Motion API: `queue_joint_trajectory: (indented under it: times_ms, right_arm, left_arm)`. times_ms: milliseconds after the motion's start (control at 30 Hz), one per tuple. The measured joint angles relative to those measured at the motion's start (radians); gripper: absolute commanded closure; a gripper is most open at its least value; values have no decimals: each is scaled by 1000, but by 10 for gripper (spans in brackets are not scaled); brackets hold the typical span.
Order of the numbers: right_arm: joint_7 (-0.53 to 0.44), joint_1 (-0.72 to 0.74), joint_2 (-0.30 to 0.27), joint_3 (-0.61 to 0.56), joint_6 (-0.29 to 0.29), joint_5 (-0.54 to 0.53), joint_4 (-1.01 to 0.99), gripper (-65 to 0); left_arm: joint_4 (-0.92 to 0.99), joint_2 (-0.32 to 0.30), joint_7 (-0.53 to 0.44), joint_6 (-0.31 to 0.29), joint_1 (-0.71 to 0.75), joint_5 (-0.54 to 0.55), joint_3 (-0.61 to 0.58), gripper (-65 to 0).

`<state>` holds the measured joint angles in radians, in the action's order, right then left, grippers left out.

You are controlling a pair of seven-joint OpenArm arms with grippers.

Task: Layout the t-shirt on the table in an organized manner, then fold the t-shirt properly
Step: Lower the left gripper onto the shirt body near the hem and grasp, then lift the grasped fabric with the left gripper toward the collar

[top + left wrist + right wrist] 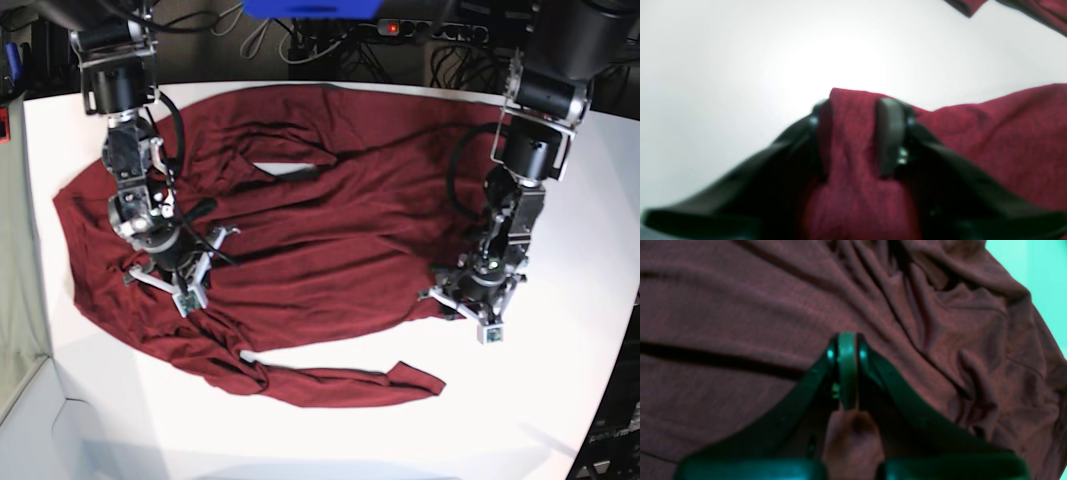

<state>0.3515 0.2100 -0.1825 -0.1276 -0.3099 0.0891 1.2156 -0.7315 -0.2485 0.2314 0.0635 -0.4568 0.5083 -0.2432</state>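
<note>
The maroon t-shirt (330,230) lies spread and wrinkled across the white table (560,400), with a long strip of it trailing toward the front edge. At the shirt's right side my left gripper (487,325) is down on the cloth. In the left wrist view its fingers (890,133) are closing around a raised fold of the t-shirt (990,140) at the hem edge, with the table (723,66) beyond. Above the shirt's left part my right gripper (185,295) hovers. In the right wrist view the right gripper (847,340) is shut, with a bunch of the t-shirt (740,300) behind its tips.
Cables and a power strip (420,30) run behind the table's far edge. The table's left edge (30,350) drops off near the shirt's left side. Bare white tabletop (540,420) shows at the front right.
</note>
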Motion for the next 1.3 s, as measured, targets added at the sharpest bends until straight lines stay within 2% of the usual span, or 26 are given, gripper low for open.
queue_joint_trajectory:
  times_ms: [67,200,400,567,700,933,1000,1167,1300]
  right_arm:
    - [0,0,0,0,0,0,0,0]
    - [0,0,0,0,0,0,0,0]
    - [0,0,-3,0,0,0,0,0]
    - [47,-1,-3,0,0,0,1,0]
    - [46,0,-2,0,0,0,2,0]
    - [49,2,-3,0,1,0,2,0]
    - [51,1,-1,9,1,-1,2,0]
    - [48,2,0,49,3,0,2,0]
    - [47,2,3,48,1,0,2,0]
  left_arm:
    - [5,3,-37,0,3,4,0,0]
    - [5,8,-96,4,22,11,0,0]
    - [-53,8,-97,15,45,16,0,0]
    - [-356,5,-152,19,129,19,-1,0]
    - [-628,5,-168,12,178,11,-2,0]
    - [-850,3,-153,13,429,3,-15,0]
    - [-890,-1,-154,11,491,-53,-13,0]
    - [-950,5,-160,9,635,-272,-38,0]
    - [-944,8,-159,-4,669,-346,-81,0]
